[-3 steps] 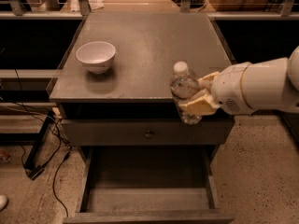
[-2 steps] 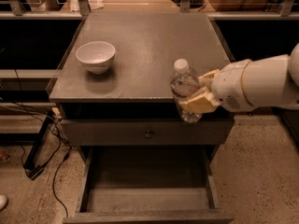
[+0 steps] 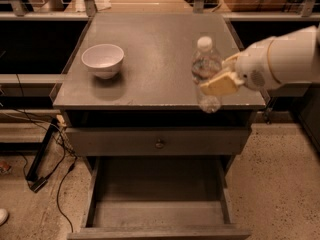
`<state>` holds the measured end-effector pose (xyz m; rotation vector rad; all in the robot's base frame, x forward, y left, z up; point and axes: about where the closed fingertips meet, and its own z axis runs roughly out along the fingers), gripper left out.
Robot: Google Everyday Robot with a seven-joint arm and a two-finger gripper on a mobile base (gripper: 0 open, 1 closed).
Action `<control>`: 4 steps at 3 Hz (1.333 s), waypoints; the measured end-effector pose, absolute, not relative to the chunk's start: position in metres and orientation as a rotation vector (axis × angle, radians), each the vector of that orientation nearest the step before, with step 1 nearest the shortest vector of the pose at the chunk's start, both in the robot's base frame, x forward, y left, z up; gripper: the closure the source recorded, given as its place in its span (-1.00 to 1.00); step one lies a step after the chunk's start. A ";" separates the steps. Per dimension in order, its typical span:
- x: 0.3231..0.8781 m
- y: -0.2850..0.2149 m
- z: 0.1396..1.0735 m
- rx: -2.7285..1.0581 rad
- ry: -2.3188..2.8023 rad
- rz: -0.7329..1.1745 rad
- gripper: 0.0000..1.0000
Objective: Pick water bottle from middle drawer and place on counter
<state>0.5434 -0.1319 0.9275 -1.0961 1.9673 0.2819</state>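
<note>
Gripping the bottle (image 3: 206, 66) mid-body at centre-right, the gripper (image 3: 214, 75), fingers closed, holds it upright above the counter's (image 3: 150, 59) front edge, over the open drawer (image 3: 155, 214), ready for placing.

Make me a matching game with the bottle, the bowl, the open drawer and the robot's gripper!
Things:
1. water bottle
2. white bowl
3. middle drawer
4. gripper

Where or how:
A. pulled open, bottom bare
B. sitting on the counter, left side in the camera view
C. clamped between the jaws
D. at the counter's right front edge, shut on the water bottle

Pairs: 1-C, 2-B, 3-A, 4-D
</note>
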 end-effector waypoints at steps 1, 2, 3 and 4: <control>0.587 -0.143 0.960 -1.050 1.957 0.287 1.00; 0.591 -0.140 0.973 -1.040 1.938 0.297 1.00; 0.600 -0.138 0.965 -1.016 1.963 0.368 1.00; 0.629 -0.140 0.958 -0.992 1.976 0.428 1.00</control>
